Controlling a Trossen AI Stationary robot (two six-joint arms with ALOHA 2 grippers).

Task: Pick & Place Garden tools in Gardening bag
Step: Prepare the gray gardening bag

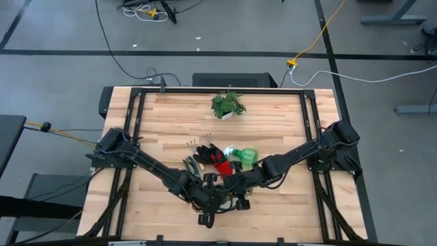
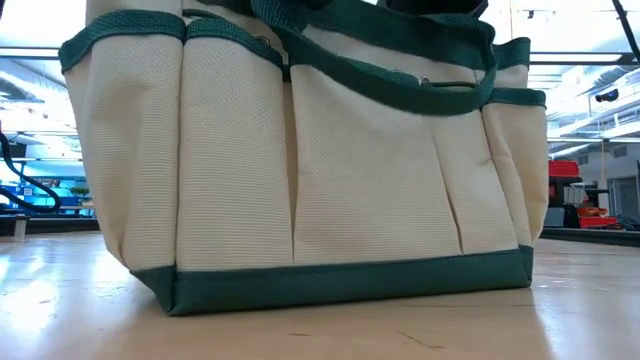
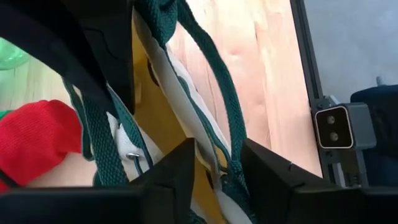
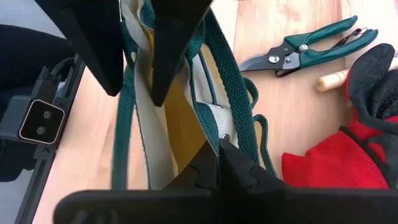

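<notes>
Two pincers meet over the bag [image 1: 229, 195] at the counter's [image 1: 287, 119] near edge, as we see from the high view: the left pincer [image 1: 208, 198] and right pincer [image 1: 239, 183] crowd its mouth, apparently to hold it open for loading. Just behind it lie the tools, none yet bagged: gloves [image 1: 215, 160], green bottle [image 1: 246, 157], shears [image 1: 191, 167] and rake [image 1: 199, 143]. A potted plant [image 1: 227, 104] stands well apart, farther back.

From the low view we see only the bag [image 2: 300, 170] standing upright on the counter [image 2: 300, 335], a green handle sagging across its front.

From the left wrist view we find the left pincer [image 3: 217, 177] partly open, its fingers [image 3: 171, 171] either side of the bag's rim and a handle strap [image 3: 227, 106]; we cannot tell whether it is gripping. A red glove [image 3: 37, 143] lies beside the bag.

From the right wrist view we see the right pincer [image 4: 219, 163] closed, pinching the bag's [image 4: 155, 124] green rim near a rivet, likely to spread the opening. The other arm's fingers [image 4: 174, 43] reach in opposite. The shears [image 4: 305, 50] and gloves [image 4: 354, 149] wait on the counter nearby.
</notes>
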